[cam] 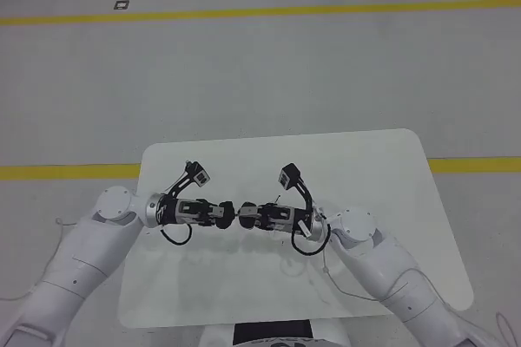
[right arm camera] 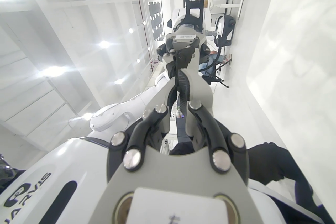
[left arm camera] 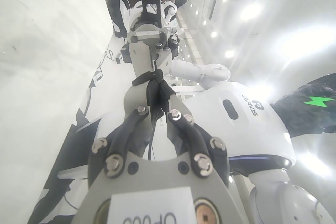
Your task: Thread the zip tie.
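Observation:
Above the middle of the white table [cam: 373,173] my two grippers meet tip to tip. The left gripper [cam: 225,212] is shut on one end of the black zip tie [cam: 235,214]. In the left wrist view its fingertips [left arm camera: 168,101] pinch together, and a thin black strap [left arm camera: 151,135] runs back between the fingers. The right gripper [cam: 247,214] is shut on the other end. The right wrist view shows the ridged rubber pad on one of its fingers [right arm camera: 195,88]. Where the two ends meet is hidden by the fingertips.
The tabletop's rounded edges pass under both arms. Yellow floor lines [cam: 469,163] run behind and beside the table. Each wrist camera [cam: 286,176] sticks up above its gripper.

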